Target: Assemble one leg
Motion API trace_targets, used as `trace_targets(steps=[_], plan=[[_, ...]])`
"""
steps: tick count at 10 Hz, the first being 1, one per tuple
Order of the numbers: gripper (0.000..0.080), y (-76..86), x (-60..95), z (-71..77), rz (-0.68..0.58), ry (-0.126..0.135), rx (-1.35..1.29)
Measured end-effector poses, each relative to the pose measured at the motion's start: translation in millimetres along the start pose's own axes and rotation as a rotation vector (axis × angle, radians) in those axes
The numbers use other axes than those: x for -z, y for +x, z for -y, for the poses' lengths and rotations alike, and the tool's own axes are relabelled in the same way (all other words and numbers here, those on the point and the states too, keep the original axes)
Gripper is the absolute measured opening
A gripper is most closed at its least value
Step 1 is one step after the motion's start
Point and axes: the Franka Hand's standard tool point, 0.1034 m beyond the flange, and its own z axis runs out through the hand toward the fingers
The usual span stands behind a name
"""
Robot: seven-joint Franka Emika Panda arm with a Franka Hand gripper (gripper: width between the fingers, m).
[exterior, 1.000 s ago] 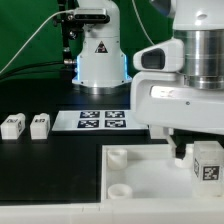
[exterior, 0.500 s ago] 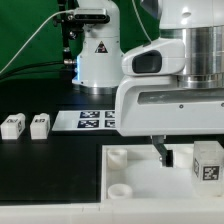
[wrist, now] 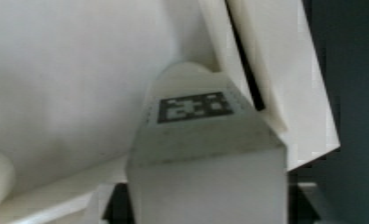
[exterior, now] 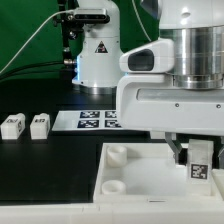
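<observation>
A white leg with a black-and-white tag stands on the large white tray near the exterior view's right edge. My gripper is down around it, with one dark finger against its left side. In the wrist view the leg fills the space between the two dark fingers, its tag facing the camera. The jaws press on both of its sides, so the gripper is shut on the leg. The leg's base is hidden. Two more legs lie on the black table at the left.
The marker board lies behind the tray. The robot's white base stands at the back. The tray has round corner sockets on its left side.
My gripper has moved slightly toward the exterior view's left and closed on the leg on the tray. The leg, which stood free beside the fingers, now sits between them.
</observation>
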Motion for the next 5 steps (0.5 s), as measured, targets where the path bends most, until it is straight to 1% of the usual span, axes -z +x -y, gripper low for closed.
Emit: trace_targets(steps=[1, 2, 3, 4, 5], plan=[[0.0294, 1.2, -0.6, -2.1, 0.01, -0.009, -0.102], [0.0295, 3.2, -0.4, -5.3, 0.035, -0.037, -0.217], [0.0295, 5.9, 0.4, -12.1, 0.044, -0.064, -0.319], [0.0295, 7.7, 1.8, -18.5, 0.041, -0.088, -0.39], [0.0303, 9.9, 3.3, -24.5, 0.029, -0.12, -0.45]])
